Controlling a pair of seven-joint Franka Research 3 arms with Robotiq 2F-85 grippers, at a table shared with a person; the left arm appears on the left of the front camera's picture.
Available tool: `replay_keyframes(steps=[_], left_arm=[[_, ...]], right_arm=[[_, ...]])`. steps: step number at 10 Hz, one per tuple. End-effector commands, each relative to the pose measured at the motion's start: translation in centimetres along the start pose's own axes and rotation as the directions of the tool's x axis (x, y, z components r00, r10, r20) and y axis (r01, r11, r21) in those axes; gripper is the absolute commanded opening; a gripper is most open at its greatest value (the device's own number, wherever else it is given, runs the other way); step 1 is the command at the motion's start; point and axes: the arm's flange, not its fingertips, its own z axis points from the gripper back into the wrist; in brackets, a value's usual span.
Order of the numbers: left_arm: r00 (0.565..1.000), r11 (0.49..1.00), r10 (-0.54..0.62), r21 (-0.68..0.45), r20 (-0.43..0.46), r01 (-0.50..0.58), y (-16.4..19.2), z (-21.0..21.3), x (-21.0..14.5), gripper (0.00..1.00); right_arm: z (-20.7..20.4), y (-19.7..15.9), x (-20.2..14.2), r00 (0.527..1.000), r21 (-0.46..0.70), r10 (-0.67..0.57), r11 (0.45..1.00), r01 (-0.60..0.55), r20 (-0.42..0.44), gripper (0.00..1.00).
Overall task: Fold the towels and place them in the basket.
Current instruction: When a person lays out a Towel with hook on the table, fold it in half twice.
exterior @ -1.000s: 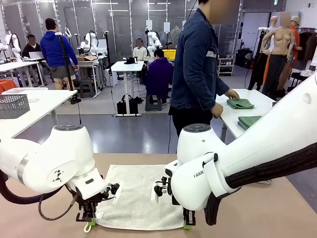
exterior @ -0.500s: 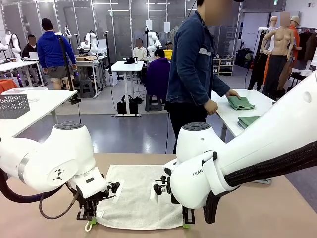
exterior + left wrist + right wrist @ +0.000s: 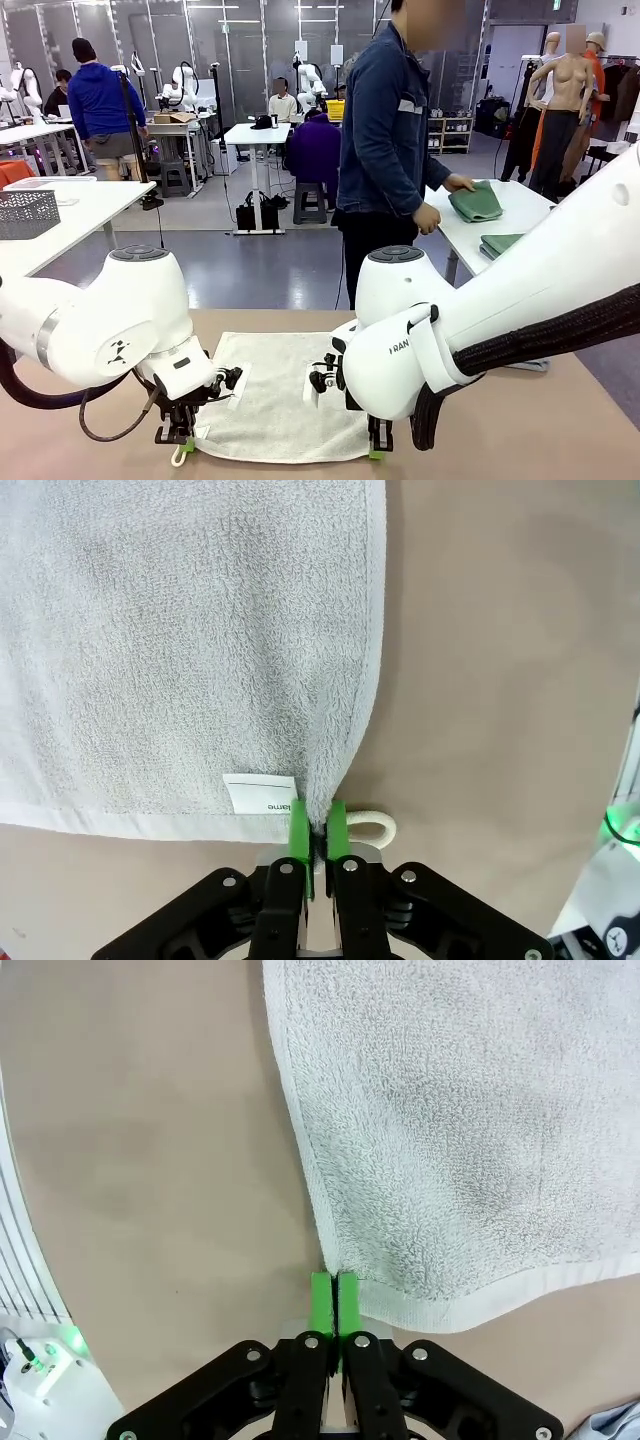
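Towel (image 3: pixel 280 400), near corners pinched in left gripper (image 3: pixel 318 827), right gripper (image 3: pixel 334 1297)

Your room shows a grey floor (image 3: pixel 260 265), white tables (image 3: pixel 255 133) left, centre and right, a dark stool (image 3: pixel 308 206), and glazed partitions (image 3: pixel 240 60) at the back.

Both arms are white, with round joints under flat grey caps. The left arm (image 3: pixel 90 320) has a small black mark on its shell, and a black cable (image 3: pixel 30 400) curves below it. The right arm (image 3: pixel 480 320) bears grey letters "FRAN" and a black textured sleeve (image 3: pixel 560 335). The left gripper (image 3: pixel 318 825) and right gripper (image 3: pixel 334 1295) are black, with silver screws (image 3: pixel 287 867) and green pads (image 3: pixel 298 825).
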Motion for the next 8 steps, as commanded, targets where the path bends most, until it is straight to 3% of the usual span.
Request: replay_keyframes(steps=[1,8], left_arm=[[1.0,1.0,-0.008,0.004,0.027,0.008,-0.1,0.9,-0.5,0.07],[0.998,0.994,0.006,0.109,0.057,-0.013,2.2,8.3,-1.8,0.07]], right_arm=[[0.7,-0.3,-0.4,1.0,-0.007,0.011,1.0,-0.011,0.013,0.02],[8.4,-2.4,-0.3,0.997,-0.098,0.068,0.993,-0.064,0.04,0.02]])
